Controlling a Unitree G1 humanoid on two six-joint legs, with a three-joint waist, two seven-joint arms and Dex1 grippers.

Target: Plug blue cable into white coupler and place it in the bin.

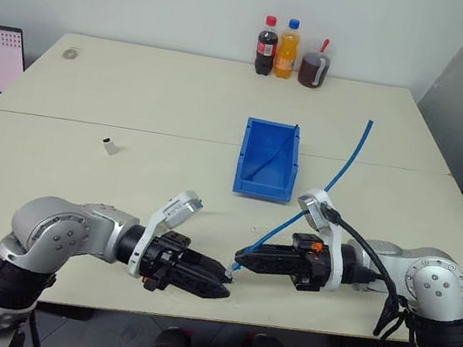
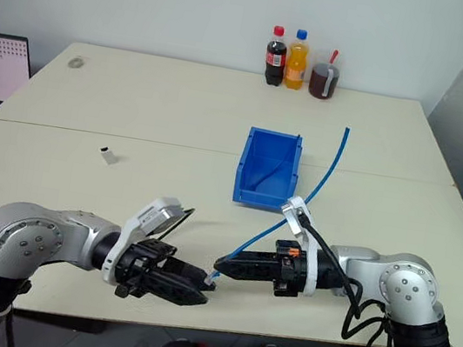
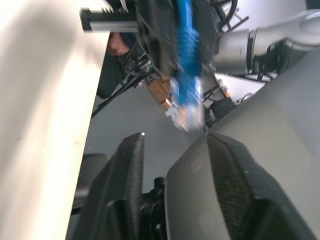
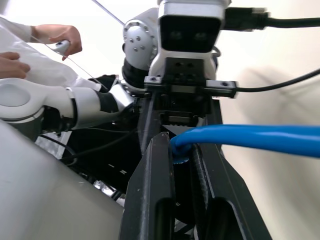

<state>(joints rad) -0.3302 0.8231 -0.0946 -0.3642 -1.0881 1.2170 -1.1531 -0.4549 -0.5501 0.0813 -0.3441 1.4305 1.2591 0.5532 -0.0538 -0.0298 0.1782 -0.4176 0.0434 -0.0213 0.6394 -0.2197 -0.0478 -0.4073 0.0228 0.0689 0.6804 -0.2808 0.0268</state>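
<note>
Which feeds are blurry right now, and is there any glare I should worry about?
Left wrist view: blue cable plug smeared, background soft. Right wrist view: cable sharp between the right gripper jaws, bright washed-out backdrop. Left eye view: evenly lit, table glare-free, soft shadows.

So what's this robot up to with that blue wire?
Its right gripper is clamped on the blue cable near one plug end, the rest arching up beside the bin. The left gripper sits just in front of that plug with its fingers parted. The white coupler lies apart on the table, so nothing is plugged in yet.
</note>
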